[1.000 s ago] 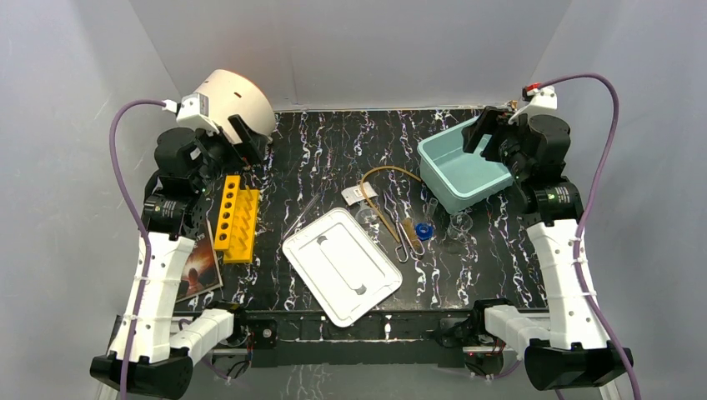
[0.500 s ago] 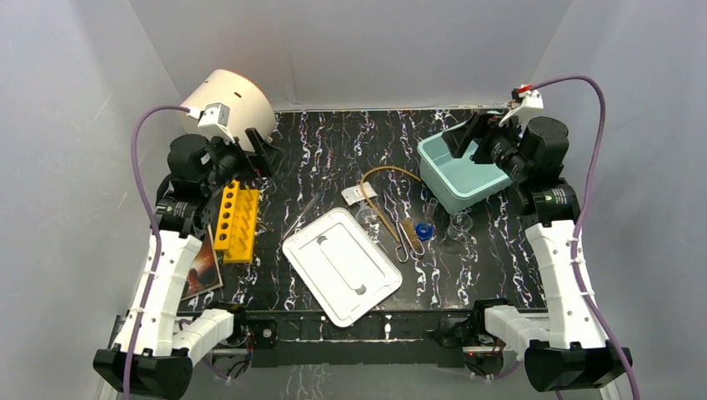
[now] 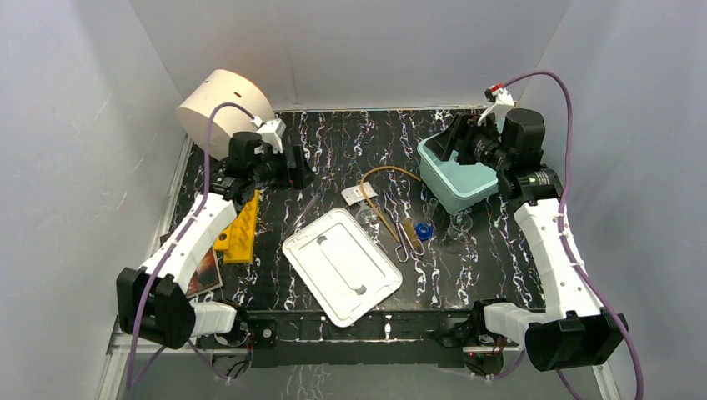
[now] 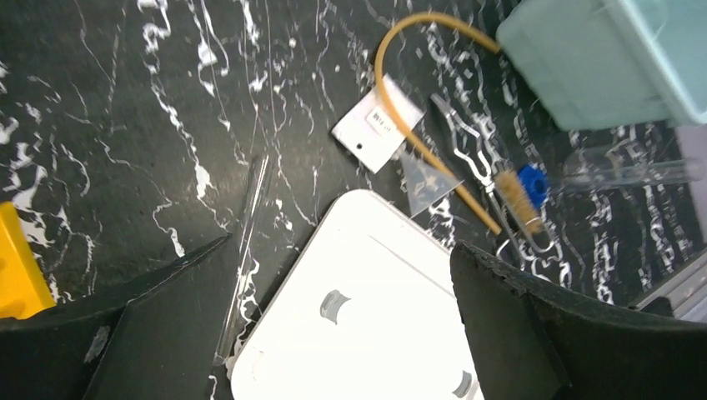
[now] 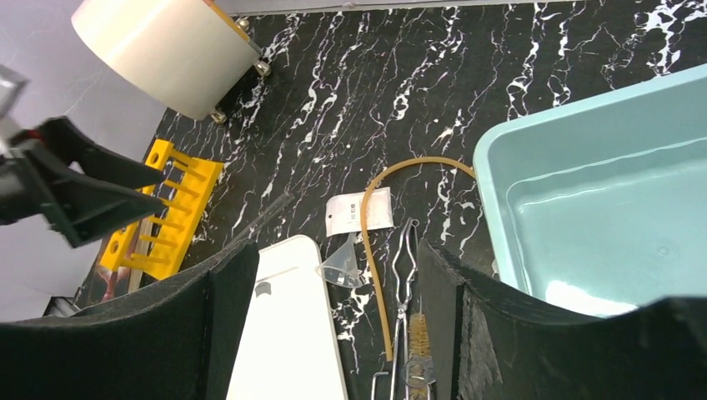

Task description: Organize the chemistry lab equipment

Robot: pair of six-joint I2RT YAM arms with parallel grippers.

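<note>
Overhead, tan rubber tubing (image 3: pixel 390 167) arcs beside a flat white packet (image 3: pixel 359 195), thin metal tongs (image 3: pixel 406 240) and a blue cap (image 3: pixel 424 230) mid-counter (image 3: pixel 333 142), on veined black marble. Left wrist: the left claw (image 4: pixel 342 246) hangs spread wide above a smooth white lid (image 4: pixel 367 317). Right wrist: the right claw (image 5: pixel 338 250) gapes beside a teal plastic bin (image 5: pixel 600 225).

your tabletop (image 3: pixel 350 137): black with white veining, smooth, slight sheen. teal bin (image 5: pixel 584 225): smooth plastic, glossy inside. white lid (image 4: pixel 367 308): matt plastic. tongs (image 5: pixel 406 233): thin bright metal. tubing (image 5: pixel 425 159): tan rubber, matt. funnel (image 5: pixel 340 262) and rod (image 4: pixel 248 242): clear glass. yellow rack (image 5: pixel 158 217): plastic. you'll see the packet (image 4: pixel 375 125) as white, slightly shiny.
</note>
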